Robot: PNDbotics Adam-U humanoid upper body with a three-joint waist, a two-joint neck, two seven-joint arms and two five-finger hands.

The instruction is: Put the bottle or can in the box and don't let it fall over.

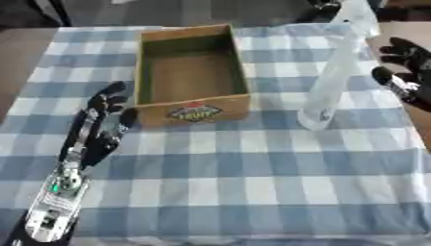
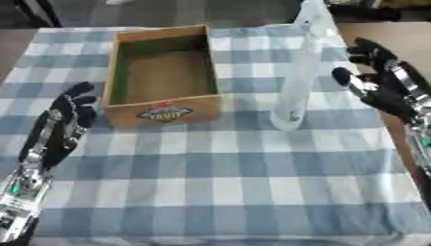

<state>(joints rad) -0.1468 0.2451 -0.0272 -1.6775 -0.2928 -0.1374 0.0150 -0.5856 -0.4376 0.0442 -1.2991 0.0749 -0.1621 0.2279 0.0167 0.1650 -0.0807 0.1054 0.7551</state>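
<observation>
Bottle: tall clear plastic bottle stands on the blue-and-white checked tablecloth, just right of the box.
Box: open brown cardboard box, nothing inside.
My right hand: fingers spread, holding nothing, near the bottle.
My left hand: fingers relaxed, empty, left of the box.

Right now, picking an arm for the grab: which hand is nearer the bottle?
The right hand, open just beside the clear bottle; the left hand sits left of the box.

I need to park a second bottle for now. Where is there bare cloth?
The near half of the checked cloth, below the box, is bare. Crowded: the strip between box and clear bottle, and between bottle and right hand. The left hand flanks the box.
</observation>
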